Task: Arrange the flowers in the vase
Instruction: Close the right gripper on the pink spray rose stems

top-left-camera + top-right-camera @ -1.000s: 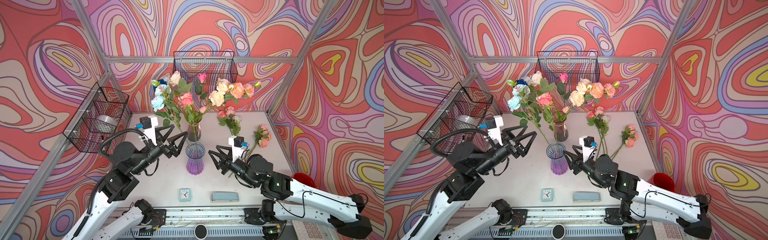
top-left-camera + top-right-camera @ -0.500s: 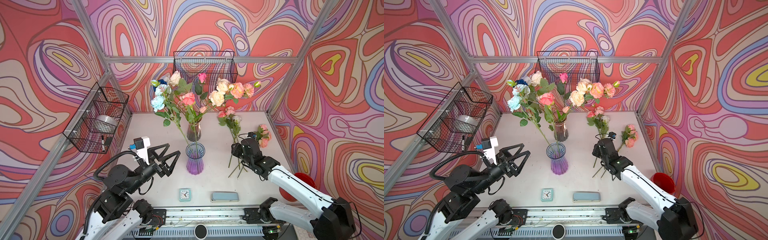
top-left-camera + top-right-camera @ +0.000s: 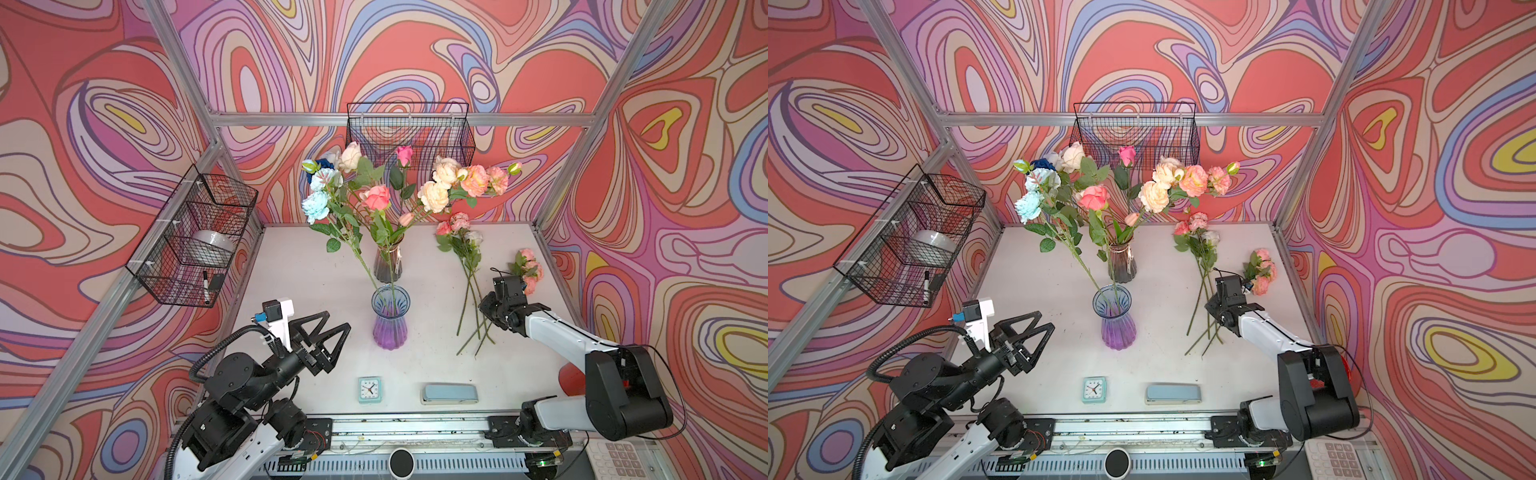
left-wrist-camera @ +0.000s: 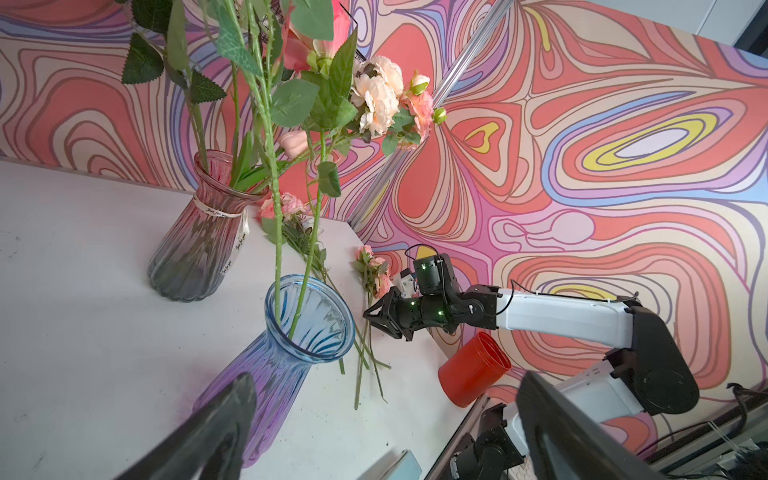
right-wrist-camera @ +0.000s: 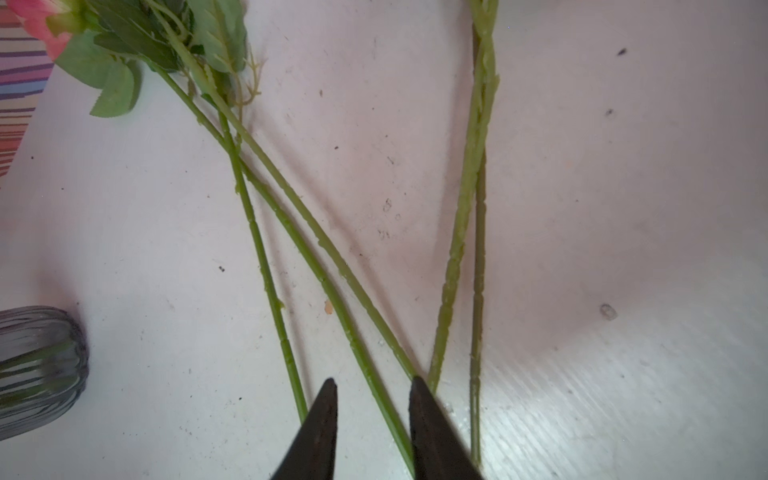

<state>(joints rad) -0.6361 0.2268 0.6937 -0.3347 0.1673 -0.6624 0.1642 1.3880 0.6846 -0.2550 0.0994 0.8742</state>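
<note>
A blue-and-purple glass vase (image 3: 390,318) (image 3: 1116,320) (image 4: 291,345) stands mid-table with two long stems in it, one topped by a pale blue flower (image 3: 315,206). Behind it a smoky pink vase (image 3: 387,264) (image 4: 199,249) holds a bouquet of pink, peach and cream flowers (image 3: 376,197). Several loose flowers (image 3: 469,286) (image 3: 1202,286) lie on the table to the right. My right gripper (image 3: 484,309) (image 3: 1210,307) (image 5: 372,384) is down on their stems, its jaws slightly apart with one green stem (image 5: 332,291) between them. My left gripper (image 3: 337,321) (image 3: 1046,321) (image 4: 386,386) hovers wide open and empty, left of the vase.
A small clock (image 3: 369,390) and a blue-grey case (image 3: 449,394) lie near the front edge. A red cup (image 4: 473,368) sits off the table's right front corner. Wire baskets hang on the left wall (image 3: 195,237) and back wall (image 3: 409,133).
My right arm swung from beside the vase out to the loose stems and lowered, jaws narrowing. My left arm drew back from the vases toward the front left.
</note>
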